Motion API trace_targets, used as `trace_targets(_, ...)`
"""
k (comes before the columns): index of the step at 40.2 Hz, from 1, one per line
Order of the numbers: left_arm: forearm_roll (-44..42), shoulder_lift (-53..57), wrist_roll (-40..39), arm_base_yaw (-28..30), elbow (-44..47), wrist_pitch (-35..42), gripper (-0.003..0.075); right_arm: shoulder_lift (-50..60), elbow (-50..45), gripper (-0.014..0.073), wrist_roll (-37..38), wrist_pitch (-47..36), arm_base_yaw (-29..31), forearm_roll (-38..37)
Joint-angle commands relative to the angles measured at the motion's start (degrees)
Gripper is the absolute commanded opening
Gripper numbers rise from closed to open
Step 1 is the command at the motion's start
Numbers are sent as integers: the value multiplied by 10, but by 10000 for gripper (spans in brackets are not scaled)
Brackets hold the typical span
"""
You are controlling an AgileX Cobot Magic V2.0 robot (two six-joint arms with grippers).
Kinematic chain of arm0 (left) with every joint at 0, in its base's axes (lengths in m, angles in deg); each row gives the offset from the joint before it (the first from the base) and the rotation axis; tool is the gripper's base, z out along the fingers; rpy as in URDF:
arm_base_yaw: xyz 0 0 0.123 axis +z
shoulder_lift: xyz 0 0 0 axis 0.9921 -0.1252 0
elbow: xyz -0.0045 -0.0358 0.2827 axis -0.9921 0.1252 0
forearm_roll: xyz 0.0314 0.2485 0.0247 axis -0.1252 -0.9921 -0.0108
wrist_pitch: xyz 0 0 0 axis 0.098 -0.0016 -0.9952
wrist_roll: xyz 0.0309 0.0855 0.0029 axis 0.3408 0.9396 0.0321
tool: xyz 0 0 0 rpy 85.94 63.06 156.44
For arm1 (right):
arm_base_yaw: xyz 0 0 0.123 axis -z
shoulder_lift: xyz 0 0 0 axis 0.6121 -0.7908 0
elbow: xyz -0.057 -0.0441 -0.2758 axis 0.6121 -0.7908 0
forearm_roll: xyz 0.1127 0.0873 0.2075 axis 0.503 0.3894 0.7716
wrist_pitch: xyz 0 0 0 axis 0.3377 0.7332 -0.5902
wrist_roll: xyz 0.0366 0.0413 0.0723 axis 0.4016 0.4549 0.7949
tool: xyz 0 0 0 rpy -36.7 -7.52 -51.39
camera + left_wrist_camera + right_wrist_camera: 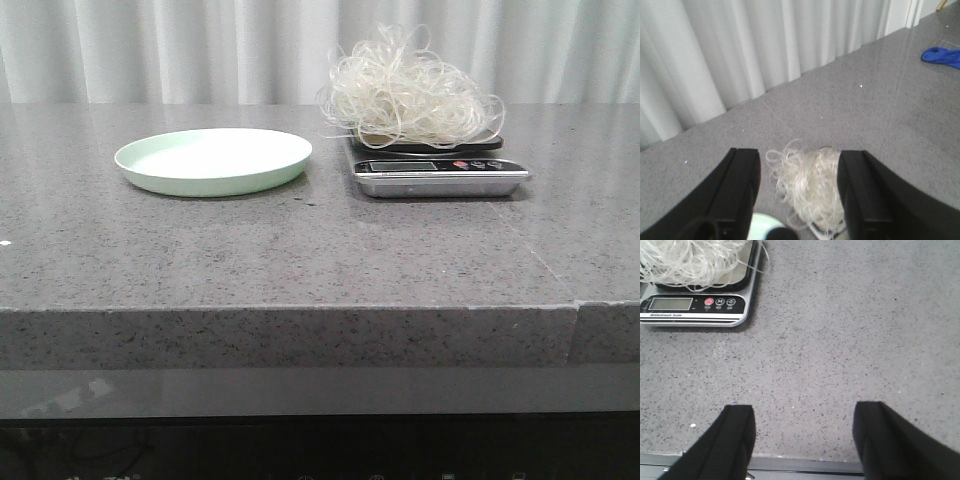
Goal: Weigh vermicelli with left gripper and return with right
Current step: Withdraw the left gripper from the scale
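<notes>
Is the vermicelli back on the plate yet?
No, in the front view the vermicelli sits piled on the scale, and the green plate beside it holds nothing.

Vermicelli (408,95) translucent, glossy strands; scale (440,177) shiny metal; plate (213,161) smooth matt; table (300,260) speckled stone.

Both the left claw (800,200) and right claw (802,440) seem spread wide, empty
</notes>
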Motion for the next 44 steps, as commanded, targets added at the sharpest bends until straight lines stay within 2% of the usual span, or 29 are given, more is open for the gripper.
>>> trace_targets(1,-2,81,-7,-3,66,69,440,-4,20,540,-11,-30,2,14)
trace_targets(13,24,301,-9,-3,383,196,440,-10,67,540,-89,-11,-2,84)
trace_targets(21,48,417,-9,-3,536,221,440,-56,120,540,-100,22,-49,87)
trace_targets(31,48,528,-9,-3,646,211,440,-144,209,540,-117,63,-111,87)
trace_targets(44,44,586,-9,-3,702,153,440,-271,322,540,-124,69,-142,87)
